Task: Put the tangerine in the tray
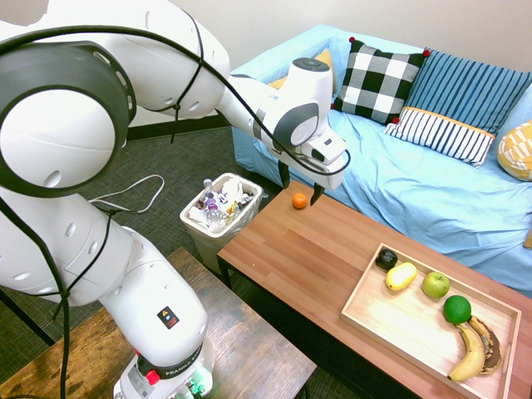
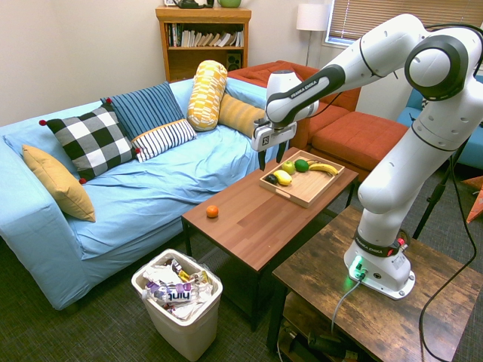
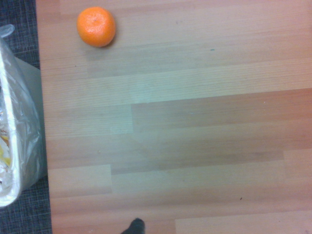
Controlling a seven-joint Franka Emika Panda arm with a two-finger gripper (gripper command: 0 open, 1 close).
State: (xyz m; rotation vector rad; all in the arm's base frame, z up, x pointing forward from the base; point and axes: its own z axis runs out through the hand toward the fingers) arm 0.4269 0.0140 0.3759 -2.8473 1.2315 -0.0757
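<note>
The tangerine [image 1: 299, 200] [image 2: 212, 211] [image 3: 96, 26] lies alone on the reddish-brown tabletop, near the corner next to the sofa and the bin. The light-wood tray [image 1: 359, 309] [image 2: 309, 186] rests at the table's other end. My gripper [image 1: 300, 187] [image 2: 270, 157] hangs open and empty, well above the table, between the tangerine and the tray. Nothing is between its fingers.
In the tray lie a lemon [image 1: 401, 275], a green apple [image 1: 435, 284], a lime [image 1: 456, 309] and a banana [image 1: 470, 353]. A white bin [image 1: 220, 209] [image 2: 177, 292] full of wrappers stands off the table's end. The blue sofa [image 2: 128, 188] runs along the far side.
</note>
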